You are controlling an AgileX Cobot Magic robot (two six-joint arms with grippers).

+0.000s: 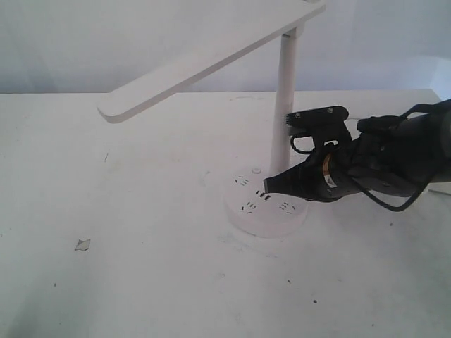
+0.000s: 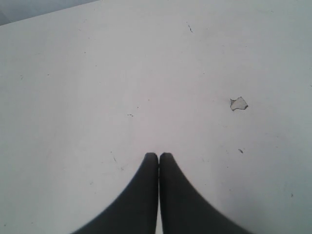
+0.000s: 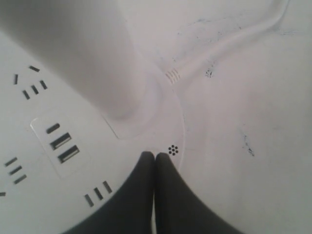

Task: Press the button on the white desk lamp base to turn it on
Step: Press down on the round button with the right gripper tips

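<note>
On the far left of my exterior view a small pale scrap [image 1: 82, 244] lies on the white table [image 1: 141, 296], well apart from the lamp. My left wrist camera sees the same scrap [image 2: 239, 103] off to one side of the left pincer [image 2: 158, 156]. That pincer's two dark fingers are nearly together with only a thin gap and grip nothing, and only bare, lightly scuffed table [image 2: 97, 73] lies under them. I cannot find this pincer in the exterior view.

Moving right, the lamp's long flat head [image 1: 211, 60] slants up from the left toward the top of the slim upright stem [image 1: 284, 98]. The white desk lamp base [image 1: 268, 218], a round puck, sits on the table right of centre, with outlet slots [image 1: 248, 206] on its top.

From the right edge my dark right arm [image 1: 394, 155] reaches in low. The right pincer [image 1: 268, 186] has its tip over the top of the base, just in front of the stem. In the right wrist view this pincer [image 3: 154, 156] is drawn fully together and empty. Its tips lie at the foot of the stem [image 3: 87, 53], between the dark USB ports [image 3: 61, 141] and a small cluster of dots [image 3: 172, 150] near the rim of the base [image 3: 44, 165]. I cannot tell whether the tips touch the plastic. A white cord [image 3: 229, 41] leaves the base and runs off across the table.
</note>
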